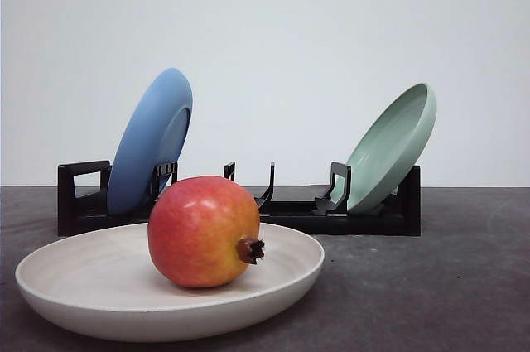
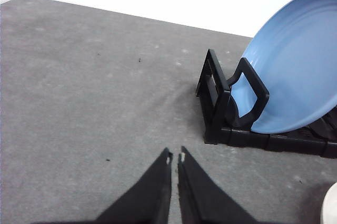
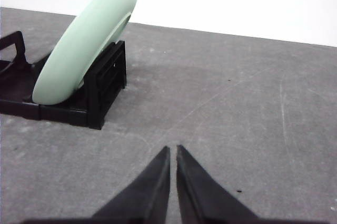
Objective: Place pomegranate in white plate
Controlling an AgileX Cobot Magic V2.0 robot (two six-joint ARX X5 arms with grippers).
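The pomegranate (image 1: 203,231) sits in the white plate (image 1: 74,286), its nub pointing right. Both the left gripper (image 2: 175,156) and right gripper (image 3: 173,148) hover over bare tabletop (image 3: 237,103), jaws closed on nothing.

I am looking at what reads as a staged test bench in a lab rather than a home or kitchen. A plain white wall (image 1: 273,29) is filling the background with no fittings or decoration. The table (image 2: 79,76) is showing a bare grey, felt-like surface with a few specks. Props are sitting arranged for a trial: a black plastic dish rack (image 1: 290,207) is holding a blue plate (image 1: 149,141) and a pale green plate (image 1: 393,145) on edge, and in front a white plate (image 1: 74,286) is carrying a single pomegranate (image 1: 203,232). Nothing here is suggesting cooking or daily living.
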